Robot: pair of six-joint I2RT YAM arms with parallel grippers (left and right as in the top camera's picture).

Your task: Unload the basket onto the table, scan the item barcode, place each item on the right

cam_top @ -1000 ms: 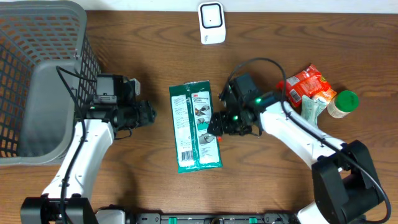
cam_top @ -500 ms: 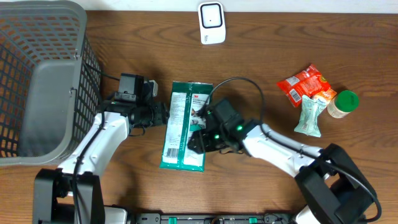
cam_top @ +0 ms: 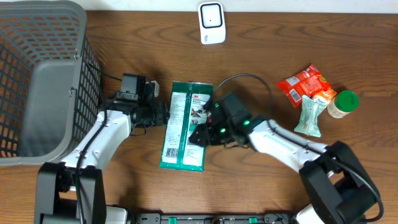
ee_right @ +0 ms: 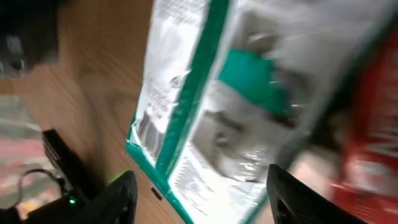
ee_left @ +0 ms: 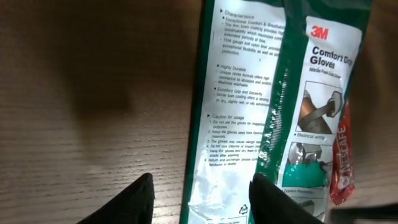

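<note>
The item, a green and white 3M glove packet [cam_top: 177, 140], lies flat on the wooden table, slightly tilted. My left gripper [cam_top: 163, 114] is at its left edge; in the left wrist view the open gripper [ee_left: 202, 205] straddles the edge of the packet [ee_left: 280, 93] without pinching it. My right gripper [cam_top: 198, 134] hovers over the packet's right half, open; the right wrist view is blurred and shows the packet [ee_right: 205, 93] between the spread fingers [ee_right: 118, 199], with a barcode [ee_right: 147, 129] near its corner. A white scanner [cam_top: 212, 23] stands at the back edge.
A grey mesh basket [cam_top: 37, 81] fills the left side. A red snack bag [cam_top: 305, 84], a pale green pouch [cam_top: 311, 115] and a green-capped jar [cam_top: 343, 102] lie at the right.
The packet has slid left and tilted, pushed by my right gripper. My left gripper has come up to its left edge. In the last half second the right gripper shifted slightly right.
</note>
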